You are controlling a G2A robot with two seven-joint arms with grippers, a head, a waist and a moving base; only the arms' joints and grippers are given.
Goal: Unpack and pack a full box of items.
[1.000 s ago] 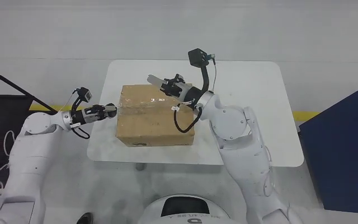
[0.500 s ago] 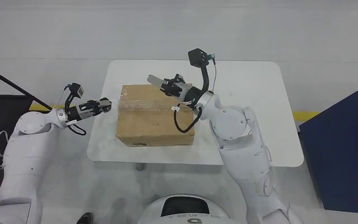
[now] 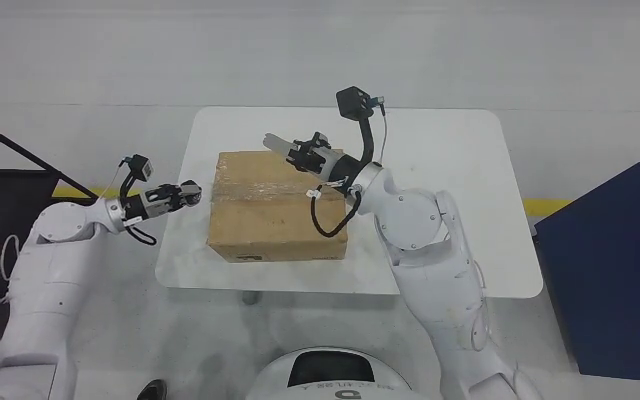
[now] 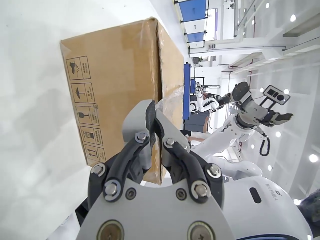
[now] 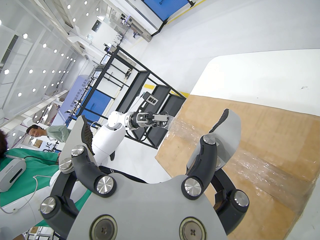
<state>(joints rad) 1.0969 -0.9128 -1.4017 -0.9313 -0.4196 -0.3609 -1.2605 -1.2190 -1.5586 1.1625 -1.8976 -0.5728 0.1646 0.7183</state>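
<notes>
Sitting on the left half of a white counter, close to its near edge, a brown cardboard box is closed, so none of its contents can be seen. A strip of clear tape runs along the centre seam of the lid from end to end and holds the flaps shut. That probably makes freeing the tape the first job in unpacking. At the box's left end, level with the lid and just clear of the cardboard, the left gripper has its fingers pressed together on a crinkled loose end of that tape. A thin stretch of film leads from the fingers to the middle of the lid's left edge. The grip looks placed to pull the tape away from the seam, outward from the box. Farther back, the right gripper hangs above the far edge of the lid, near its middle, with its fingers spread wide and nothing between them. It touches neither tape nor cardboard. From there it seems ready to press down and steady the box against the pull, or to take a flap once the seam is free. If nothing holds the box, it may slide toward the left arm.
</notes>
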